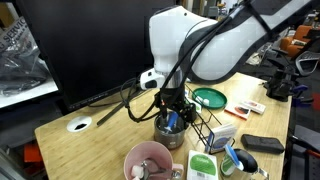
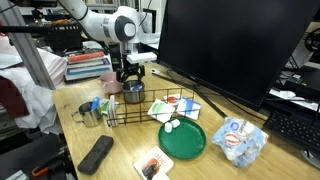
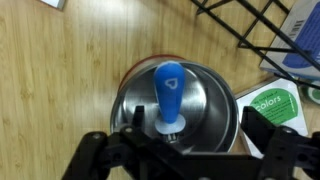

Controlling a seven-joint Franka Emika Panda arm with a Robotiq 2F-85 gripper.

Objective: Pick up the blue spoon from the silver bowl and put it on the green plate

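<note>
In the silver bowl (image 3: 215, 100) on the wooden surface (image 3: 60, 70), the blue spoon (image 3: 168, 90) leans with its handle up. The tool (image 3: 188, 130) hangs right over the bowl, its fingers apart on either side of the spoon and not clamping it. In an exterior view, the green plate (image 2: 190, 145) lies well apart from the bowl.

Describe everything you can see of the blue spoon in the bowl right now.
The blue spoon looks like smooth plastic: a broad rounded end faces the wrist camera, with a pale section lower down. It leans at a slant inside the silver bowl, its lower tip hidden. The open fingers sit either side, not visibly touching it.
</note>
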